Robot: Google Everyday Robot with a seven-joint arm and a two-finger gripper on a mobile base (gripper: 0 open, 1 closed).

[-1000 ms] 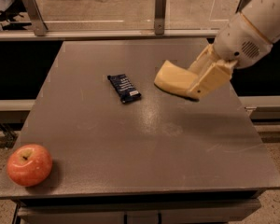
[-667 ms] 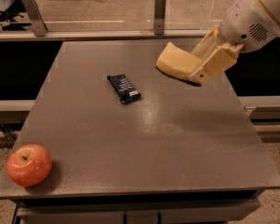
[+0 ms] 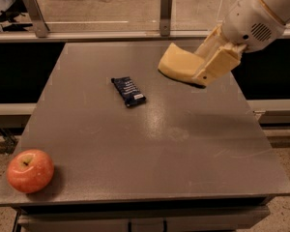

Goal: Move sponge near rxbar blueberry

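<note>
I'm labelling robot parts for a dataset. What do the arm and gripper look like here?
At upper right, the cream-coloured two-finger gripper has blocky, flat-sided fingers. The arm's rounded white housing behind it bears a dotted grille, a small dark hole and a thin tan seam. No cables show.

Far right, the tool (image 3: 197, 66) gripping the sponge (image 3: 176, 64); open tabletop (image 3: 183, 144) between it and the rxbar blueberry (image 3: 128, 91); apple (image 3: 30, 170) front-left

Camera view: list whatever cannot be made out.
- Hand, far right over the table, clamped on the sponge: its finger hides the sponge's right end.
- Arm: cut off by the top-right edge.
- rxbar blueberry: wrapper lettering too small to read.
</note>
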